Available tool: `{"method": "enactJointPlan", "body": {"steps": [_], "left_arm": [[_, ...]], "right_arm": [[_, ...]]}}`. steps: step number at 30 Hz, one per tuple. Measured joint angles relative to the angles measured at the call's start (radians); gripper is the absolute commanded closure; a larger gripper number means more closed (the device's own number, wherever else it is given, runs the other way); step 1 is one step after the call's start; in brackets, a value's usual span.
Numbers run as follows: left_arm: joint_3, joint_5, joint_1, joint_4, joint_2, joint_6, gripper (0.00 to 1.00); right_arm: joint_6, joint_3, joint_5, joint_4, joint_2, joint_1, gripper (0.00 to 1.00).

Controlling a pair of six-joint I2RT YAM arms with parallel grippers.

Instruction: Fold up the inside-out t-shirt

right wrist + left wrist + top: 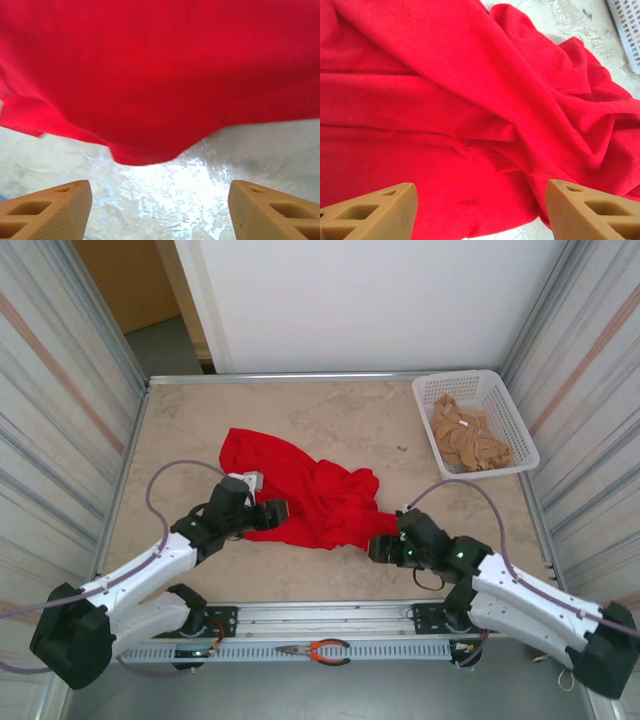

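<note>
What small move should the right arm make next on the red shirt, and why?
Probably ease the right gripper forward to pinch the t-shirt at its near edge: its jaws stand open over the table, the crumpled cloth's edge lies just ahead, nothing held.

Basket far right, table bare beyond t-shirt

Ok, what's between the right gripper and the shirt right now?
Just bare table. In the right wrist view, the open right gripper has its fingers either side of a pale strip of it, and the red shirt starts just beyond that strip.
</note>
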Motion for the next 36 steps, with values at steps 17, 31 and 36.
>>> {"method": "enactJointPlan", "body": {"steps": [17,31,36], "left_arm": [[0.066,0.093,0.469,-0.265,-0.041,-0.005,0.27],[0.185,0.259,0.579,-0.179,0.335,0.065,0.44],[0.209,0.254,0.512,-0.137,0.416,0.079,0.41]], "right_arm": [[-0.033,0.161,0.161,0.076,0.270,0.005,1.00],[-0.197,0.232,0.031,-0.187,-0.117,-0.417,1.00],[-0.227,0.232,-0.011,-0.198,-0.100,-0.446,1.00]]}}
